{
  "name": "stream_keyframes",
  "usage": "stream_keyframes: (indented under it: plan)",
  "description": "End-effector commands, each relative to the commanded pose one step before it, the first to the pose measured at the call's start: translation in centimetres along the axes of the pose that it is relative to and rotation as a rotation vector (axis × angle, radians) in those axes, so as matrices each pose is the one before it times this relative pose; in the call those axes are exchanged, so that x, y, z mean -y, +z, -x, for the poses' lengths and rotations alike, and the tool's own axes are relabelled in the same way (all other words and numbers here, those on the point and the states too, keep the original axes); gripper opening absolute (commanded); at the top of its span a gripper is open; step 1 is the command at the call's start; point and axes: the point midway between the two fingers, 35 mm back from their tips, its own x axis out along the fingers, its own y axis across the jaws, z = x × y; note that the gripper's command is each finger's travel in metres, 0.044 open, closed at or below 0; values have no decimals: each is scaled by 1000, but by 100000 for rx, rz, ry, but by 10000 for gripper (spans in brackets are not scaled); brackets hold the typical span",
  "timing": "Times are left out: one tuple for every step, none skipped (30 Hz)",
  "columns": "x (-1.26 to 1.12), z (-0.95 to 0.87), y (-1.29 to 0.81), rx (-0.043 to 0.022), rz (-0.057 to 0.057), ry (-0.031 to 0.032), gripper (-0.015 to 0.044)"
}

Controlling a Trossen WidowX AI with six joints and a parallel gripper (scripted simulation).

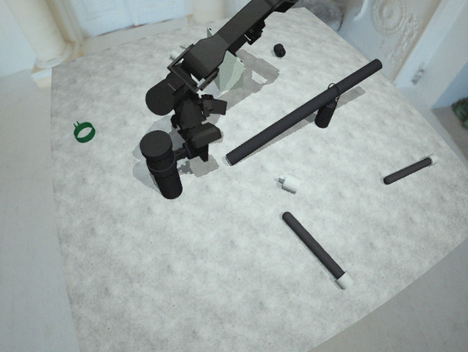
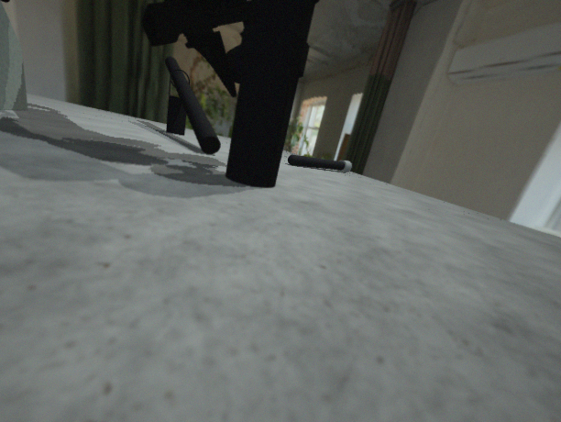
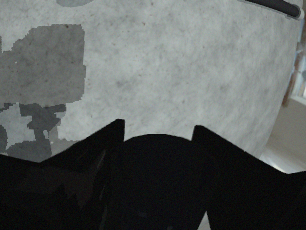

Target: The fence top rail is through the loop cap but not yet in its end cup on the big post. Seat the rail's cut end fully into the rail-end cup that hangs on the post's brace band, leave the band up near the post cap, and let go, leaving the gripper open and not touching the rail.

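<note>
The big dark post [image 1: 168, 180] [image 2: 257, 138] stands upright at the left, with its brace band [image 1: 163, 171] just under the post cap [image 1: 156, 143]. The rail-end cup [image 1: 179, 151] sticks out from the band to the right. My gripper [image 1: 192, 149] is shut on this cup; in the wrist view the cup [image 3: 160, 182] is a dark round shape between my fingers. The long dark rail [image 1: 290, 118] [image 2: 192, 107] slants through the loop cap on the small post [image 1: 324, 116] [image 2: 175, 116]. The rail's cut end [image 1: 229, 158] rests low, apart from the cup and to its right.
A green ring [image 1: 84, 132] lies far left. A white fitting [image 1: 290, 183], two loose dark rods with white tips [image 1: 317, 249] [image 1: 409, 170] [image 2: 318, 162], a small black cap [image 1: 279, 50] and a pale green block [image 1: 229, 74] sit around the table.
</note>
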Motion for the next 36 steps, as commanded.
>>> stream_keyframes:
  plan:
    - [-133,150,-232,363,1143,-360,0]
    - [0,0,0,0,0,0,0]
    - [10,-5,0,-58,-103,0,0]
    - [13,-8,0,-81,-143,-1,0]
    - [52,-116,223,195,-395,378,0]
    - [0,0,0,0,0,0,0]
    - [0,0,0,0,0,0,0]
    - [0,0,0,0,0,0,0]
    - [0,0,0,0,0,0,0]
    - [0,0,0,0,0,0,0]
    - [0,0,0,0,0,0,0]
    - [0,0,0,0,0,0,0]
    - [0,0,0,0,0,0,0]
    - [0,0,0,0,0,0,26]
    - [0,0,0,0,0,0,53]
    - [0,0,0,0,0,0,79]
    - [0,0,0,0,0,0,105]
    - [0,0,0,0,0,0,131]
    - [0,0,0,0,0,0,157]
    - [0,0,0,0,0,0,184]
    - [0,0,0,0,0,0,210]
    - [0,0,0,0,0,0,236]
    - [31,45,48,-9,-9,-3,263]
    - [57,84,90,-16,-17,-6,289]
    - [84,124,134,-24,-25,-9,315]
    - [111,166,181,-33,-34,-13,341]
    - [126,193,211,-38,-40,-15,368]
    - [141,219,243,-43,-46,-17,394]
    - [150,240,268,-47,-51,-18,420]
    - [152,249,282,-49,-53,-19,440]
    - [149,252,287,-49,-54,-19,440]
    - [144,252,290,-49,-55,-19,440]
    - [139,251,293,-49,-55,-19,440]
    - [134,250,295,-48,-56,-18,440]
    - [129,249,297,-48,-56,-18,440]
    - [125,248,299,-48,-56,-18,440]
